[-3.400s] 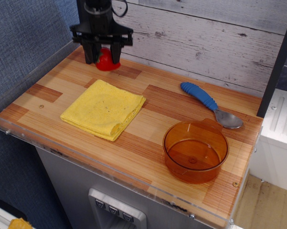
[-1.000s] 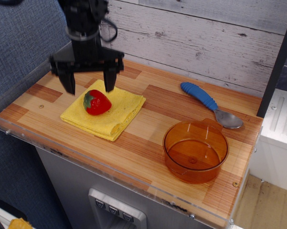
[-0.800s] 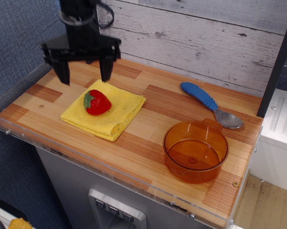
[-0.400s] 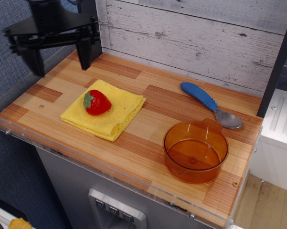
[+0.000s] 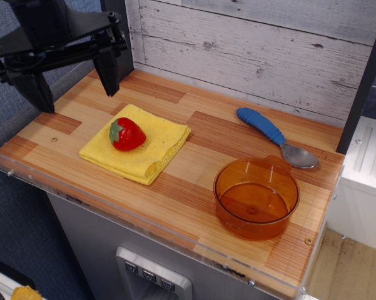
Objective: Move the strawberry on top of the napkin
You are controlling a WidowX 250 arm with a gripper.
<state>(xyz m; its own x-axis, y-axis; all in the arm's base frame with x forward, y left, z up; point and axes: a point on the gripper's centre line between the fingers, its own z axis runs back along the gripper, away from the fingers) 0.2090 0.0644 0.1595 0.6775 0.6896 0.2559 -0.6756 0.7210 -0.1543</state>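
The red strawberry (image 5: 127,134) with its green cap lies on its side on the yellow napkin (image 5: 137,144), toward the napkin's left half. The napkin lies flat on the wooden board at the left. My black gripper (image 5: 73,91) hangs well above and to the upper left of the strawberry. It is open and empty, with its two fingers (image 5: 107,70) spread wide apart.
An orange translucent bowl (image 5: 256,197) stands at the front right. A spoon with a blue handle (image 5: 274,136) lies behind it. A white plank wall (image 5: 256,50) runs along the back, and a clear acrylic rim (image 5: 144,222) edges the front of the board.
The strawberry went from the back left of the board onto the napkin and was let go. Over the last second my open gripper has risen and drawn away to the left.
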